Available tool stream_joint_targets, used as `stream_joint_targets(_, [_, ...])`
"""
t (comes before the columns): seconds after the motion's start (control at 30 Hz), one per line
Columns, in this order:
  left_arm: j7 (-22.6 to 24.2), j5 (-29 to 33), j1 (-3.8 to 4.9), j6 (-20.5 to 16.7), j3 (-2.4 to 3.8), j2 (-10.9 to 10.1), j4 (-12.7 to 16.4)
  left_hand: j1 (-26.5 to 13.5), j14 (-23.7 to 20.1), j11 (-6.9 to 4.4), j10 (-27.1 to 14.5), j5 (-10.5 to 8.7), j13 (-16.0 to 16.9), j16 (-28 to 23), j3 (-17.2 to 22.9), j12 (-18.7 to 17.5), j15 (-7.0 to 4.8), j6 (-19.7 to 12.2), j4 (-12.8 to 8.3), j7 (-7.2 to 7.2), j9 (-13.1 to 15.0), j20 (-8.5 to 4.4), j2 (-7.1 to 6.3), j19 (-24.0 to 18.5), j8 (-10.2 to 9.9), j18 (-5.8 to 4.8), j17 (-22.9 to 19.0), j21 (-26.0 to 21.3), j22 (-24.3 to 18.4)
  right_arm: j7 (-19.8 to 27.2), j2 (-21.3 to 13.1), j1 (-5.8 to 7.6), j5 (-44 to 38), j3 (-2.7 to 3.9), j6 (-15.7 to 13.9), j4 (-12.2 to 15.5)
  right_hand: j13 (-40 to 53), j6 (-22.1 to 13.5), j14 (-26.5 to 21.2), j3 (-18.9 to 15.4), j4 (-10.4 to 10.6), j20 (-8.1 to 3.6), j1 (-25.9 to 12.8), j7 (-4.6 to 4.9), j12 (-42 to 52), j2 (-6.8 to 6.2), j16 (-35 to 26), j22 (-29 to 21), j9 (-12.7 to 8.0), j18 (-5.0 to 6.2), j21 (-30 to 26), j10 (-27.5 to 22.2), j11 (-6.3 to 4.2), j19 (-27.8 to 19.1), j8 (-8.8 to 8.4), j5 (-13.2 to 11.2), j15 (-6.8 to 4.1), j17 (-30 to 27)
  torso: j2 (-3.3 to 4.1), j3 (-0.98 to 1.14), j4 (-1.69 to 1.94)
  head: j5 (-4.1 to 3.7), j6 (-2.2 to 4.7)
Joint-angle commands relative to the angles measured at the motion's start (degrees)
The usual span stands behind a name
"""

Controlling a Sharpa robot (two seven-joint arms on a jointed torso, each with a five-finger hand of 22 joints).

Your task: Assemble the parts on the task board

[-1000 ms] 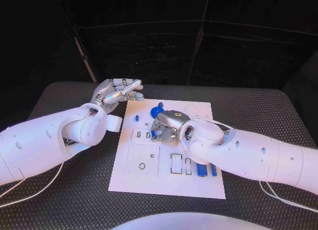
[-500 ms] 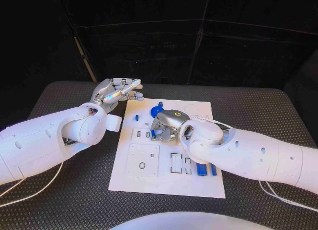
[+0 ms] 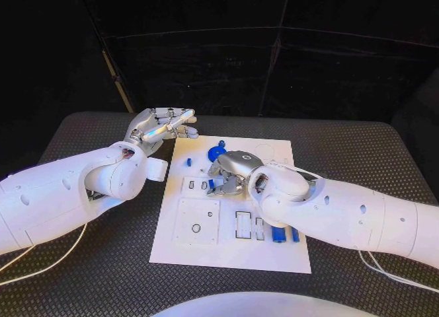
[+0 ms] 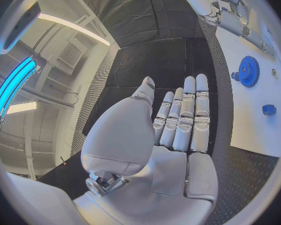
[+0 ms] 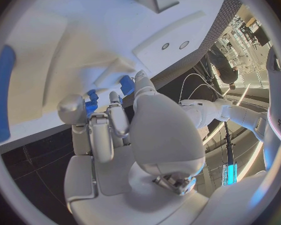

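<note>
Two hands are working over the board. Right hand is bending down at the board's middle, fingers curling around a small blue part, though whether it is being pinched or only touched is hard to tell. Left hand is hovering off the board's far left corner, fingers straight and close together, holding nothing. Gear and a small blue block are lying on the board near it. More blue pieces are resting by the near slots. Parts are looking light, rigid, smooth plastic, so probably slippery and easy to flick away; pinching them by opposite flat sides with fingertips seems safest, keeping them square to the slot.
</note>
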Motion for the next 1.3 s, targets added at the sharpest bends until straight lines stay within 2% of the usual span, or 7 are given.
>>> stream_joint_targets(0.03, [0.16, -0.19, 0.08, 0.77, 0.06, 0.02, -0.06, 0.23, 0.15, 0.09, 0.33, -0.11, -0.01, -0.21, -0.23, -0.2, 0.02, 0.35, -0.09, 0.0, -0.01, -0.06, 0.16, -0.43, -0.18, 0.62, 0.05, -0.21, -0.05, 1.54, -0.29, -0.03, -0.34, 0.03, -6.35, 0.74, -0.21, -0.76, 5.06, -0.3, 1.86, 0.41, 0.62, 0.18, -0.21, -1.22, -0.2, -0.15, 0.16, -0.4, -0.31, -0.47, 0.08, 0.03, 0.57, 0.36, 0.47, 11.02, -0.01, 0.04, -0.01, 0.06, 0.02])
stream_joint_targets(0.47, [-2.11, -4.31, 0.07, 2.23, 0.05, -0.25, -1.16, 0.65, 2.53, -0.46, 1.67, -0.09, 0.22, 0.57, -0.62, 0.03, -0.64, 0.84, -0.72, -0.42, 0.04, -0.54, 0.2, 1.08, -0.37, 0.79, 1.08, 0.69, 0.32, 13.85, -8.43, -0.54, 5.32, 0.2, -12.21, 10.51, 0.15, -0.99, 4.87, -0.04, 2.5, 0.47, 3.09, 0.15, 0.46, -0.6, -0.51, -0.94, 0.23, -0.24, -0.7, -0.05, 0.04, -0.42, 1.31, 1.48, 0.46, 10.28, -0.2, 0.0, -0.07, 0.35, 0.53])
stream_joint_targets(0.73, [-17.09, -21.72, 0.14, 7.81, 0.1, -1.17, -1.33, -0.29, 21.04, -6.13, 16.97, 0.07, 4.55, 22.89, -1.64, 7.81, -6.91, 7.39, -0.22, -4.7, 1.25, -6.42, 0.61, 13.98, 2.39, 0.9, 19.29, 11.74, 6.08, 21.98, -16.94, 0.35, 23.26, 4.69, -10.04, 13.77, -1.84, -0.04, 3.74, 0.83, 0.26, 0.13, 7.09, -0.27, -1.21, 2.13, -2.72, -7.07, 0.44, 0.83, -4.42, -1.72, -0.44, -3.98, 2.61, 8.49, 0.01, 5.78, -1.17, 0.15, -0.18, 0.93, 0.54])
stream_joint_targets(0.83, [-25.98, -30.5, 0.44, 12.3, 0.14, -1.42, -0.85, -2.12, 22.23, -8.19, 20.2, 0.51, 10.01, 53.12, -2.86, 14.53, -8.37, 9.11, 0.99, -6.16, 2.4, -8.42, 0.37, 18.96, 3.54, -1.52, 48.23, 28.68, 24.4, 22.16, -19.26, 1.28, 26.44, 5.52, -9.1, 13.44, -2.04, 0.23, 3.61, 1.03, -0.58, -0.02, 8.16, -0.38, -1.38, 2.33, -3.08, -7.46, 0.45, 0.87, -4.73, -1.82, -0.57, -4.04, 2.91, 10.69, -0.13, 5.16, -1.78, 0.28, -0.23, 1.15, 0.16])
stream_joint_targets(0.97, [-36.64, -39.48, 1.09, 18.34, 0.16, -1.0, -0.37, -6.72, 23.39, -8.92, 22.36, 0.29, 25.04, 71.77, -5.93, 30.71, -9.63, 10.87, 4.48, -8.04, 4.35, -9.39, -0.46, 22.21, 5.77, -4.02, 67.82, 44.86, 44.36, 22.3, -21.62, 2.19, 30.07, 6.47, -8.69, 12.24, -2.05, 0.31, 3.53, 1.01, -0.62, -0.04, 8.15, -0.41, -1.38, 2.38, -3.25, -7.57, 0.46, 0.89, -4.8, -1.8, -0.59, -4.08, 2.98, 10.69, -0.14, 4.82, -2.63, 0.63, -0.22, 1.52, -0.2])
stream_joint_targets(1.1, [-44.15, -46.74, 2.1, 22.36, 0.16, 0.33, -0.6, -12.4, 24.05, -10.74, 22.05, 0.29, 51.34, 78.73, -9.42, 56.18, -10.78, 12.33, 6.16, -8.74, 8.86, -9.83, 2.04, 22.1, 10.69, -5.19, 75.72, 52.81, 53.81, 22.32, -22.75, 2.85, 32.45, 6.87, -8.63, 10.57, -2.04, 0.42, 3.53, 0.87, -0.6, -0.07, 7.98, -0.45, -1.35, 2.41, -3.29, -7.6, 0.47, 0.88, -4.84, -1.72, -0.61, -4.04, 3.09, 10.64, -0.17, 4.79, -3.33, 0.89, -0.16, 1.6, -0.56])
stream_joint_targets(1.3, [-50.44, -55.79, 4.24, 27.12, -0.42, 3.87, -2.95, -14.28, 24.16, -10.52, 20.01, -0.16, 61.63, 79.18, -13.82, 65.54, -10.6, 8.88, 6.18, -9.62, 16.38, -10.24, 3.56, 21.45, 16.65, -5.68, 76.28, 57.83, 60.23, 21.29, -22.9, 3.45, 33.89, 7.07, -7.9, 8.42, -2.45, 0.55, 3.39, 0.52, -0.5, -0.13, 7.52, -0.51, -1.66, 2.47, -3.65, -8.33, 0.46, 1.0, -5.26, -1.91, -0.67, -4.33, 3.27, 10.65, -0.23, 4.15, -4.46, 1.46, 0.09, 1.67, -1.37])
